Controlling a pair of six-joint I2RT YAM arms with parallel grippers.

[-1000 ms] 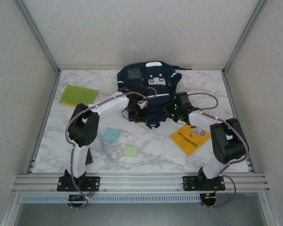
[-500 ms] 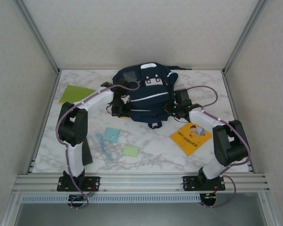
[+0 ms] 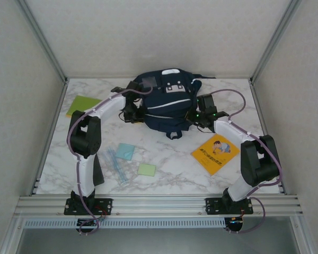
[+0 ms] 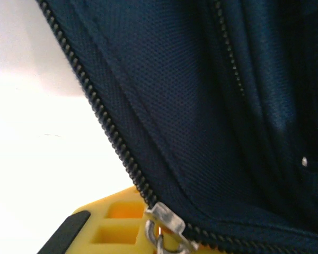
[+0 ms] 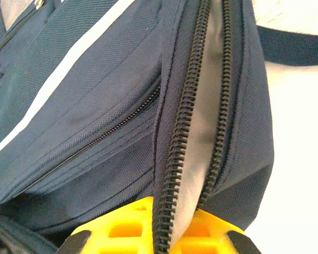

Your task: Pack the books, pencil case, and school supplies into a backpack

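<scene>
The large navy-blue fabric backpack [image 3: 167,98] lies at the far middle of the marble desk [image 3: 172,159] with a gripper at each side: the left gripper [image 3: 132,112] is clamped on its left zipper edge, the right gripper [image 3: 196,117] on the parted zipper at its right. Loose on the desk are two thin books (a yellow-green book [image 3: 80,104], an orange-yellow book [image 3: 215,153]), a light-blue square pad [image 3: 125,151], a pale-green square pad [image 3: 146,169] and translucent pale-blue sticks [image 3: 116,166], too thin to count. Both arms reach forward with forearms angled inward

No text can be read. Dark print is seen on the orange book [image 3: 215,153] at the near right, but it is too small to be made out.
</scene>
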